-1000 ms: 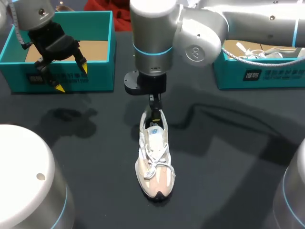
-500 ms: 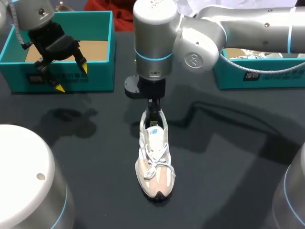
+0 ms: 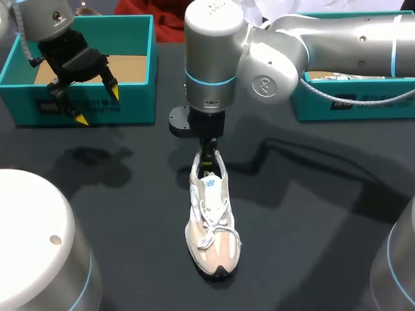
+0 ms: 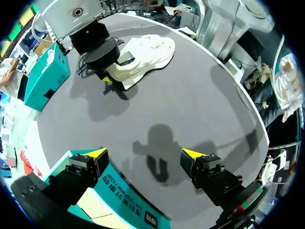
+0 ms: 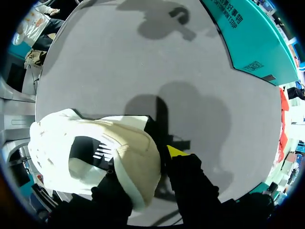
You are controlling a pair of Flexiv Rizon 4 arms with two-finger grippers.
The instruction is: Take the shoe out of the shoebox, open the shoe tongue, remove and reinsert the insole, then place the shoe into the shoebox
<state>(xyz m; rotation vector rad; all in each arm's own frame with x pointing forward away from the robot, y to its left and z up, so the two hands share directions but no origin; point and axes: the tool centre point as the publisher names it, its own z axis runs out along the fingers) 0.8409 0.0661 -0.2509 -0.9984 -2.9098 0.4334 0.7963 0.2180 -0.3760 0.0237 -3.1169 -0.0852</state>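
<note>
Holding: heel of the shoe (image 3: pixel 211 220), clamped between the fingers of right gripper (image 3: pixel 207 159).
Shoe place: stood on its sole on the dark table (image 3: pixel 311 214), toe away from right gripper, outside the left shoebox (image 3: pixel 139 65).
Left gripper (image 3: pixel 98 105): hung above front edge of left shoebox, fingers spread wide.

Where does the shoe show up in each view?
Head view: shoe at middle of table, heel under right gripper.
Left wrist view: far ahead of left gripper.
Right wrist view: heel clamped in right gripper.
Shared landmark: teal shoebox by left gripper.
</note>
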